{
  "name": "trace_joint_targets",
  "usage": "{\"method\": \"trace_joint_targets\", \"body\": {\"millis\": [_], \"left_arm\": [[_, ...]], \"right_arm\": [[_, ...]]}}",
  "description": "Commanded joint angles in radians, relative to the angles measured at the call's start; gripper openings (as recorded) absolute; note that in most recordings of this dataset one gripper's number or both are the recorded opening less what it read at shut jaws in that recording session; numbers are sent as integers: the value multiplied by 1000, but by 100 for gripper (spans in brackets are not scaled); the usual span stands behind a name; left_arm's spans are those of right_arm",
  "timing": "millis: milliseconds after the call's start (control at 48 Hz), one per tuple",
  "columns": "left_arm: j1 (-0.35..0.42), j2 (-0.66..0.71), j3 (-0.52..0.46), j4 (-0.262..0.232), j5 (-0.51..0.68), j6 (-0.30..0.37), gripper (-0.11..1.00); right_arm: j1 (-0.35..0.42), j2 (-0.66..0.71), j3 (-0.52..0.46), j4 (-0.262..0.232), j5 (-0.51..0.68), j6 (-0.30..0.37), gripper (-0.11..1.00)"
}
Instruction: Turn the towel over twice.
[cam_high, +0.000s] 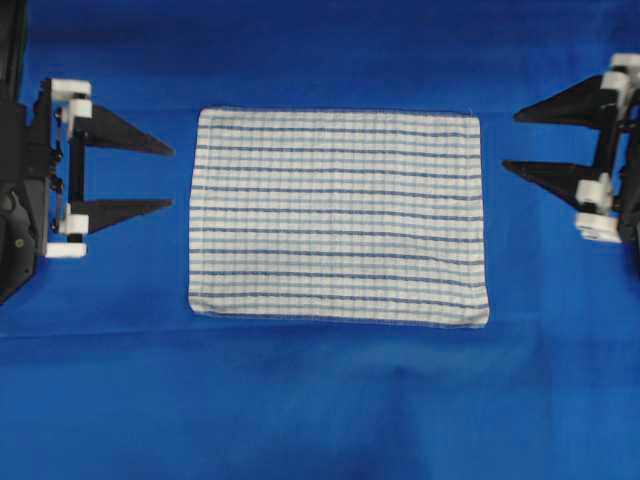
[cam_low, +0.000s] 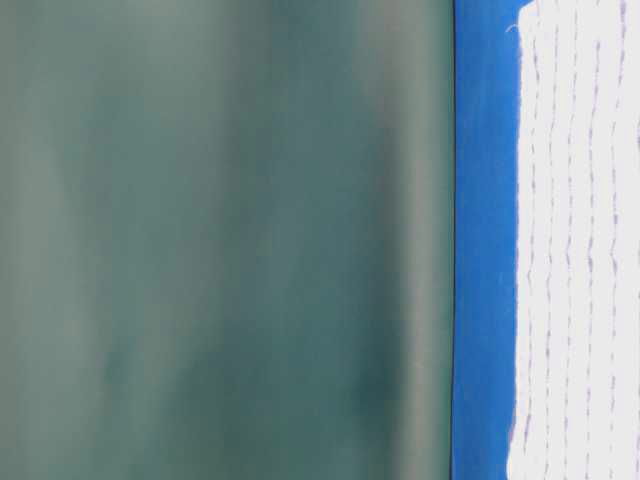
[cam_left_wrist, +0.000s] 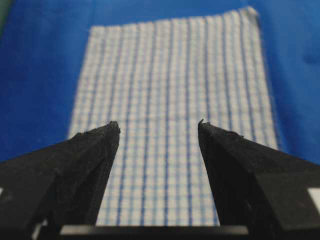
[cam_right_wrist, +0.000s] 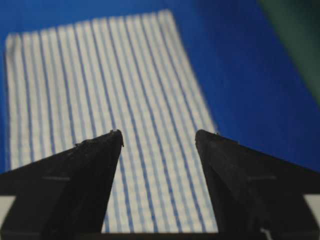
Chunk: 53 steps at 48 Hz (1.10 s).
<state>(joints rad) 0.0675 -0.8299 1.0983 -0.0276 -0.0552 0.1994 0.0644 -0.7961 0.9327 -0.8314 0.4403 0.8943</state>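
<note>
The left tool (cam_high: 172, 177) consists of two matte black, wedge-shaped fingers tapering to sharp points, each fixed at its wide end to a white plastic block on a black carriage rail with small dark screws. The right tool (cam_high: 510, 142) has the same construction: two black tapered fingers, white mounting blocks at their roots, and a black body behind them. In the wrist views the fingers (cam_left_wrist: 90, 150) show a rough, grainy black surface with slightly ragged tips and small white patches near their roots.
</note>
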Motion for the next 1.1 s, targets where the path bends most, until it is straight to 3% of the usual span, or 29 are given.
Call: {"method": "trace_joint_targets", "body": {"millis": [0,229,500,874,1083], "left_arm": [[8,2,-6,2,-11,2,60],[9,-18,-3,2,-2,-2,60],[44,-167,3,2,110,-8,60],[48,-385,86,3,184,-48,60],[49,-477,152,-2,219,-55,60]], "right_arm": [[-8,2,-8,-12,-28,2,64],[-12,17,-6,-14,-46,8,64],[-12,-155,12,-18,49,-8,64],[-12,-449,192,-25,54,-9,63],[-12,-534,282,-18,43,3,62]]}}
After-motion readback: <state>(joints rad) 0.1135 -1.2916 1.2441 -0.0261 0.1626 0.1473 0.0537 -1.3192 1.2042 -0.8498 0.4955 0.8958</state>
